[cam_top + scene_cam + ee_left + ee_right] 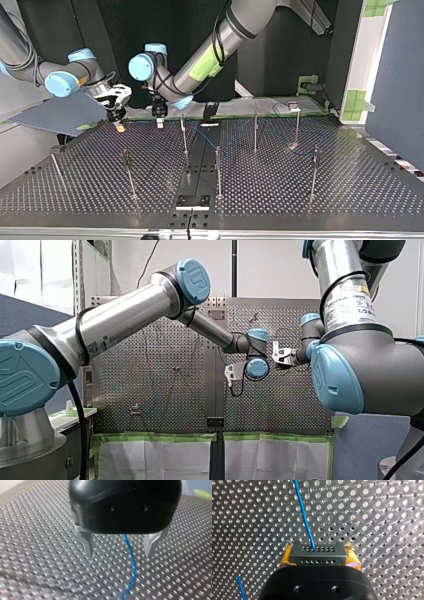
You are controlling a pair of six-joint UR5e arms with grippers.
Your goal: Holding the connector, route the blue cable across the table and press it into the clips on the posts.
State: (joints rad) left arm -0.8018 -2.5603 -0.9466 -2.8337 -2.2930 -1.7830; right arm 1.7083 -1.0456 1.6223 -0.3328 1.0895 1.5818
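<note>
Over the perforated table, two grippers, one connector held
Front view: both wrists come close together over the right half of the table. Top view: my right gripper and my left gripper hang side by side at the far edge, near the posts. Left wrist view: metal fingers stand apart, the blue cable running between them, touching neither. Right wrist view: yellow pads clamp the dark connector, the cable leading ahead from it

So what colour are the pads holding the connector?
Yellow pads on my right gripper; right wrist view shows them best.
</note>
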